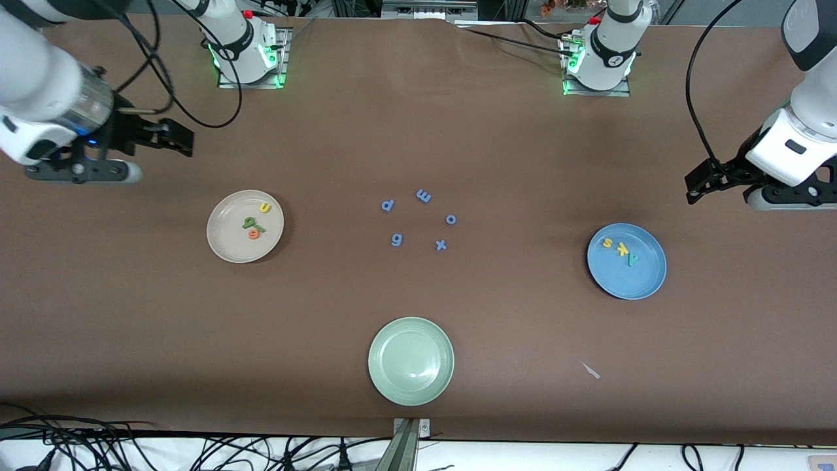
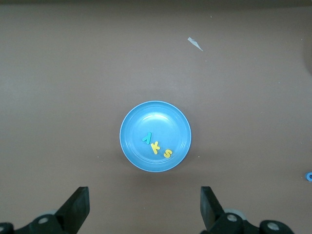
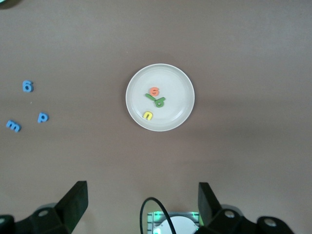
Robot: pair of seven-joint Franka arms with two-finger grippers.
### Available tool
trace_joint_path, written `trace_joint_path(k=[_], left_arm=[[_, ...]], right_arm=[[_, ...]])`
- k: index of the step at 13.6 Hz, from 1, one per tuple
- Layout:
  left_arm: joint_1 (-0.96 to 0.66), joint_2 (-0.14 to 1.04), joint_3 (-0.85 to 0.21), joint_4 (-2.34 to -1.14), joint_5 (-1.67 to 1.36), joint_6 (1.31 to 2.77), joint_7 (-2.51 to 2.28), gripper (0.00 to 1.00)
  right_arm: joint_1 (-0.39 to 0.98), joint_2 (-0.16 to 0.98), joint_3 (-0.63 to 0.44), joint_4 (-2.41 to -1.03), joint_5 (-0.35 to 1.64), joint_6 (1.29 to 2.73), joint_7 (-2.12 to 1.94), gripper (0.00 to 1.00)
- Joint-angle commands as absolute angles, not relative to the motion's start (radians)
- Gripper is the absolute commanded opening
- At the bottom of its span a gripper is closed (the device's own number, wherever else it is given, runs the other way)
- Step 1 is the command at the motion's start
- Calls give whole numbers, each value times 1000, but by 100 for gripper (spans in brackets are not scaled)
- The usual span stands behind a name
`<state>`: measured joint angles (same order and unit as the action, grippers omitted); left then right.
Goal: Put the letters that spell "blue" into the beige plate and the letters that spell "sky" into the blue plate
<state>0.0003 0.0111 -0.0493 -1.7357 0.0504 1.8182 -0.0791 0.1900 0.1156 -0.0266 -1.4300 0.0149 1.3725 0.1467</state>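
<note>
The beige plate [image 1: 229,243] [image 3: 176,87] holds a yellow "u" [image 1: 264,207] [image 3: 148,115], a green "b" [image 3: 159,101] with a thin green "l" [image 3: 150,97] against it, and an orange "e" [image 1: 254,234] [image 3: 154,91]. In the blue plate [image 1: 637,281] [image 2: 146,119] lie a yellow "s" [image 1: 607,243] [image 2: 167,153], a yellow "k" [image 1: 621,250] [image 2: 155,146] and a teal "y" [image 1: 632,259] [image 2: 146,138]. My right gripper [image 1: 178,139] [image 3: 142,207] hangs open and empty over bare table between the beige plate and its base. My left gripper [image 1: 701,184] [image 2: 145,209] hangs open and empty over the table beside the blue plate.
Several all-blue letters lie mid-table: "p" [image 1: 387,205], "m" [image 1: 424,195], "o" [image 1: 450,219], "g" [image 1: 396,239], "x" [image 1: 441,245]. A pale green plate [image 1: 410,360] sits nearer the front camera. A small paper scrap [image 1: 591,371] lies between it and the blue plate.
</note>
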Motion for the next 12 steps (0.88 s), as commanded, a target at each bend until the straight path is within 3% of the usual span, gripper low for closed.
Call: trace_joint_path(k=[1, 4, 12], left_arm=[[5, 25, -51, -1704, 29, 1801, -78, 100], [5, 25, -51, -1704, 29, 1801, -78, 100], [0, 25, -51, -1704, 31, 1801, -78, 100]], right_arm=[[42, 31, 66, -1509, 38, 1374, 63, 100], [8, -55, 67, -1621, 40, 1429, 63, 100], [11, -9, 71, -1557, 29, 1425, 77, 100]])
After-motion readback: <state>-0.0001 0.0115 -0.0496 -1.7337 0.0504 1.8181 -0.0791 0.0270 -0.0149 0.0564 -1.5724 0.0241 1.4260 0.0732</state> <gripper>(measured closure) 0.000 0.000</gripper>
